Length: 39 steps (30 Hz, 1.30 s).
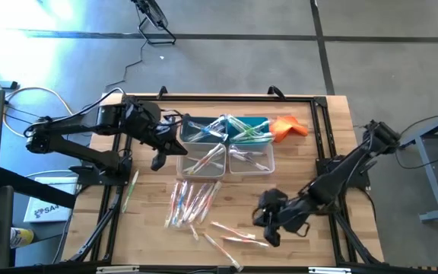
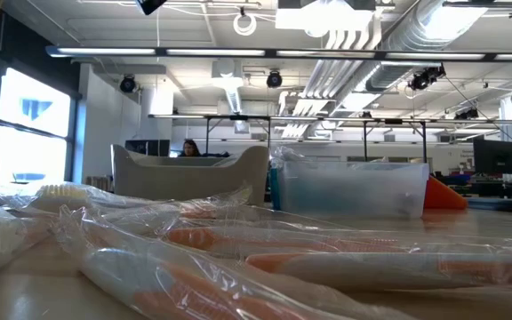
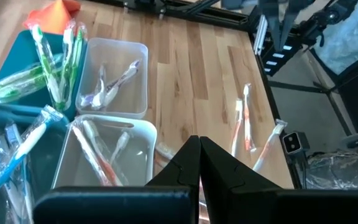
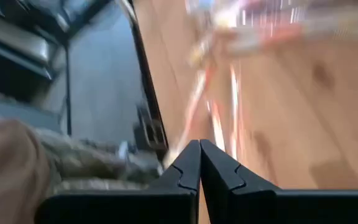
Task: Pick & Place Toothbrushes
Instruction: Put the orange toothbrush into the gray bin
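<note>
While both claws are shut on nothing, the findings are these:

Right gripper (image 1: 271, 232): well above the near-right part of the table (image 1: 147, 224); fingers pressed together in its wrist view, nothing between them.

Nearest toothbrushes (image 1: 236, 238): a few orange-and-white-handled ones in clear wrappers, loose on the wood just beside the right gripper, on the side toward the table's middle and near edge.

Long axis: these lie roughly across the table, slightly slanted; they look spread singly rather than stacked.

Main pile (image 1: 192, 202): more wrapped brushes fanned near the table's centre, farther from the right gripper, handles running mostly front to back.

Left gripper (image 1: 158, 161): closed and empty, hanging just beside the bins (image 1: 226, 141) at the far middle, over their left edge.

Bins' contents: green, blue and whitish brushes lie in them.

Nearer arm: the right, in my judgement.

Requirement: the claw must open and straddle one handle crosswise.

Stray: one green brush (image 1: 130, 190) near the left edge.
</note>
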### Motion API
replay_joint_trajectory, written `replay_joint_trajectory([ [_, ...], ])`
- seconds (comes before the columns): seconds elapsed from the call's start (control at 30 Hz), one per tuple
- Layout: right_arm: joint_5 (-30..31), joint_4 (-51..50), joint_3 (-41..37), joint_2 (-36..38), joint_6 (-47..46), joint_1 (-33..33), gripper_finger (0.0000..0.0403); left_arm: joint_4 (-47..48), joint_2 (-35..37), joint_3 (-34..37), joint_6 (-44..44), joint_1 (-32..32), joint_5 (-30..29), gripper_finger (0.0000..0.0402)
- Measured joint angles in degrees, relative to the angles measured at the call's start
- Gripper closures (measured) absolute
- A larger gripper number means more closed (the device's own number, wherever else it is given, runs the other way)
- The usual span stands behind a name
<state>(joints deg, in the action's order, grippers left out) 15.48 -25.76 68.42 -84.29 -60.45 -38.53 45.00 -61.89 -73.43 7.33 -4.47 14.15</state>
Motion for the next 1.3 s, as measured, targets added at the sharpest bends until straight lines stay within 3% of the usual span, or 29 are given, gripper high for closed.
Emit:
replay_joint_trajectory([
  [0.33, -14.2, -0.6, 0.0, -9.2, -4.2, 0.0, 0.0401, -0.2, -2.8, -0.1, 0.0, 0.0, -0.4, 0.0400],
  [0.63, -14.6, -1.1, 0.0, -14.0, -4.3, 0.0, 0.0401, 0.1, -3.6, 0.0, 0.0, 0.0, -0.4, 0.0400],
  [0.97, -22.2, -1.8, 0.0, -19.5, -4.5, -0.2, 0.0401, 0.2, -3.6, 0.0, 0.0, 0.0, -0.3, 0.0400],
  [1.17, -19.9, -1.8, 0.0, -19.8, -4.6, -0.3, 0.0399, 0.2, -3.6, 0.0, 0.0, 0.0, -0.3, 0.0400],
  [1.3, -18.1, -1.9, 0.0, -19.8, -3.9, -0.3, 0.0376, 0.3, -3.6, 0.0, 0.0, 0.0, -0.3, 0.0400],
])
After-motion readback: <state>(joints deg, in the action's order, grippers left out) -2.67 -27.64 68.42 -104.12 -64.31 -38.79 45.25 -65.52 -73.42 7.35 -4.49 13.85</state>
